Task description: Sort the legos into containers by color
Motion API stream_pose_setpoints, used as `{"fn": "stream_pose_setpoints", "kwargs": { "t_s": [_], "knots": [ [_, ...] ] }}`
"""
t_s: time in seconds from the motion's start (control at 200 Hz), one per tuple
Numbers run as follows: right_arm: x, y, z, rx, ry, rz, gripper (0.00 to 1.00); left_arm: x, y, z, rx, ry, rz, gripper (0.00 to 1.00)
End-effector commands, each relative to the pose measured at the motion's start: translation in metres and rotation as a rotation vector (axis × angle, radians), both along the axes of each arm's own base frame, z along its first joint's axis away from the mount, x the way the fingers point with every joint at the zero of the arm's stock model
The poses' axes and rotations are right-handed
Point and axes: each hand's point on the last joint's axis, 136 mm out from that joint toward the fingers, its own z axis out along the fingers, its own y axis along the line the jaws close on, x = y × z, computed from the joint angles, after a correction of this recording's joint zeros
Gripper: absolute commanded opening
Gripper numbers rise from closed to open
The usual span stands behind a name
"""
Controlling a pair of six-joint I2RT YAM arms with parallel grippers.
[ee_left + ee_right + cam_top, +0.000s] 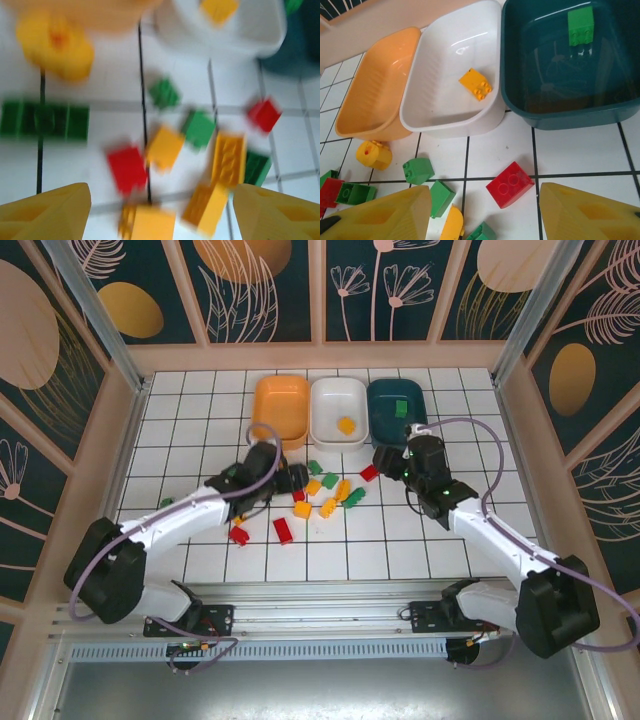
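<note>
Red, yellow and green legos lie scattered on the tiles mid-table. My left gripper [292, 480] hovers open over the left side of the pile, with a red lego [127, 169] and yellow legos [207, 206] below its fingers [50, 215]; this view is blurred. Further right, my right gripper [386, 462] is open and empty, a red lego [510, 184] on the tile just ahead of its fingertips [590, 212]. Behind stand the containers: an empty orange bin [375, 95], a white bin [445, 65] holding a yellow lego [476, 84], and a teal bin [560, 75] holding a green lego [580, 25].
Two red legos [283, 530] lie nearer the arm bases, and a green one [166, 503] sits alone at the left. The bins [275, 400] stand side by side near the back wall. Side walls fence the tiled table.
</note>
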Motion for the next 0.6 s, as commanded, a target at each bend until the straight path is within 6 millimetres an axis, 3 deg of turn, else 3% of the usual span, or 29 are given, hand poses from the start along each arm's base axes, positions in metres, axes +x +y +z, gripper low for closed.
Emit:
{"fn": "stream_pose_setpoints", "kwargs": {
  "t_s": [0.0, 0.095, 0.225, 0.46, 0.591],
  "knots": [
    [0.008, 0.004, 0.001, 0.018, -0.046, -0.023, 0.60, -0.046, -0.002, -0.025, -0.015, 0.121, 0.032, 0.75],
    [0.010, 0.007, -0.002, 0.017, -0.037, -0.022, 0.60, -0.070, 0.008, -0.046, -0.044, 0.194, 0.083, 0.72],
    [0.010, 0.011, -0.006, 0.000, -0.026, -0.015, 0.61, -0.083, 0.013, -0.066, -0.046, 0.240, 0.089, 0.73],
    [0.010, 0.012, -0.009, -0.021, -0.014, -0.015, 0.61, -0.088, 0.017, -0.091, 0.059, 0.285, 0.087, 0.72],
    [0.010, 0.012, -0.008, -0.020, -0.017, -0.016, 0.61, -0.083, 0.021, -0.104, 0.126, 0.280, 0.095, 0.63]
  ]
}}
